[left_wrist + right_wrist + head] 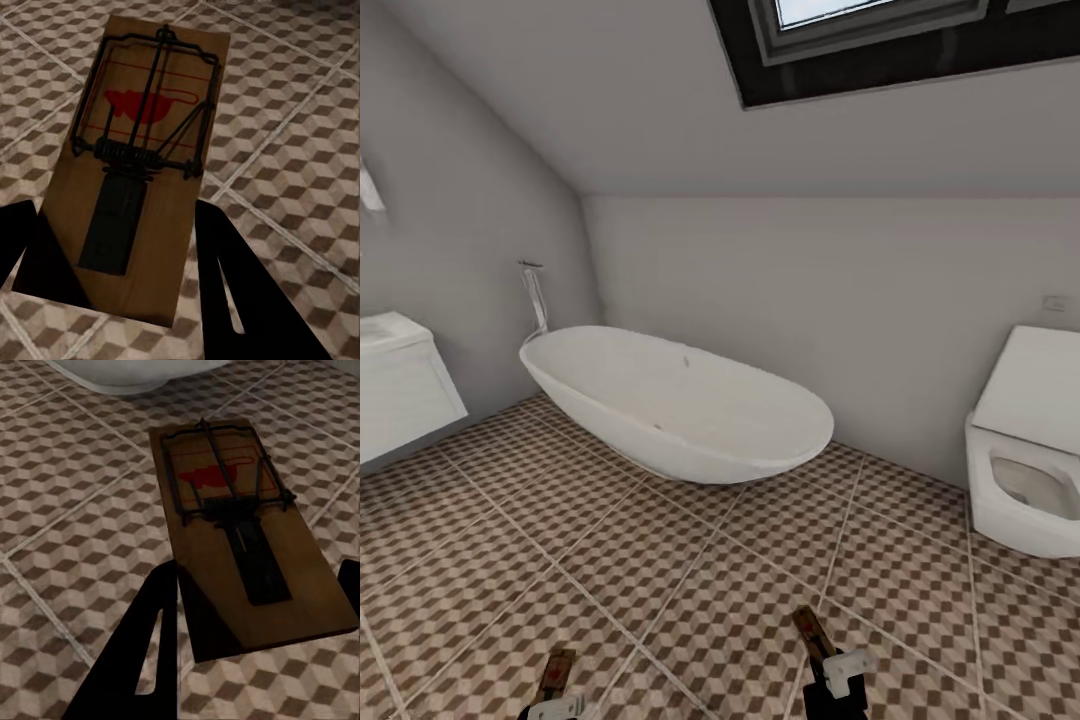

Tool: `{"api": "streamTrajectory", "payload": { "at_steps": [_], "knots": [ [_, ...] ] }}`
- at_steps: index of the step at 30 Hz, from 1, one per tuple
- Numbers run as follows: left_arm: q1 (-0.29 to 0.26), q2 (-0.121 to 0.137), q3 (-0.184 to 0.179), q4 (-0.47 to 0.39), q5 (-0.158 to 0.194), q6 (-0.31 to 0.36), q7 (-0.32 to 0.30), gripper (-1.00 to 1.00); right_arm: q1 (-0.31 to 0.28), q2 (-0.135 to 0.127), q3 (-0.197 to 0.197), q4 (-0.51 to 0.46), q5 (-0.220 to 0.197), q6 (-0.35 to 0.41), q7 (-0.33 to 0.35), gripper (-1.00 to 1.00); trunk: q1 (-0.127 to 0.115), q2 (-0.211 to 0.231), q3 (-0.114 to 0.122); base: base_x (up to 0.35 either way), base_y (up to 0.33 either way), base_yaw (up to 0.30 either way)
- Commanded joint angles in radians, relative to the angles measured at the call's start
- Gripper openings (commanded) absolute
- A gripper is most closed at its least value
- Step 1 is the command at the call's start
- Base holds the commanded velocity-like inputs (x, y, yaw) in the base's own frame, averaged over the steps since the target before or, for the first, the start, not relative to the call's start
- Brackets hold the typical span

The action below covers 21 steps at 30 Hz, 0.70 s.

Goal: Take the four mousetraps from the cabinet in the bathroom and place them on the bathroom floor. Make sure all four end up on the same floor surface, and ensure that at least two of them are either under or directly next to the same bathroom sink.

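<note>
From the head view I note the left hand point(565, 708) and right hand point(838, 672) at the bottom edge, each with a mousetrap projecting forward: the left mousetrap point(554, 674) and the right mousetrap point(812, 632), both over the bathroom floor point(660, 560). The sink point(400, 395) lies well off to the left, so I judge the left arm the nearer one for placing beside it; the bathtub point(680, 405) stands ahead and the toilet point(1025, 470) to the right. In the left wrist view, the left mousetrap point(139, 165) is clamped at its rear end between the dark fingers point(247, 292), its long axis running straight out from the hand. In the right wrist view, the right mousetrap point(240, 532) is likewise clamped, one finger point(150, 637) against its long edge, long axis pointing outward above the tiles.
</note>
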Motion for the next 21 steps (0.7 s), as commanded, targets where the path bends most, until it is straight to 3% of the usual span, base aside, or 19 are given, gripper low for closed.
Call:
{"api": "streamTrajectory", "payload": {
  "at_steps": [1, 9, 21],
  "knots": [
    [0.000, 0.000, 0.000, 0.000, -0.005, 0.000, 0.006, -1.00, 0.000, 0.000, 0.001, 0.000, -0.001, 0.000, -0.002, -1.00, 0.000, 0.000, 0.000, 0.219, 0.065, 0.262],
    [0.000, 0.000, 0.000, 0.000, -0.005, 0.000, 0.006, -1.00, 0.000, 0.000, 0.001, 0.000, -0.002, 0.000, -0.002, -1.00, 0.000, 0.000, 0.000, 0.175, 0.014, 0.262],
    [0.000, 0.000, 0.000, 0.000, -0.005, 0.000, 0.005, -1.00, 0.000, 0.000, 0.001, 0.000, -0.001, 0.000, -0.002, -1.00, 0.000, 0.000, 0.000, 0.008, 0.000, 0.262]
  ]
}}
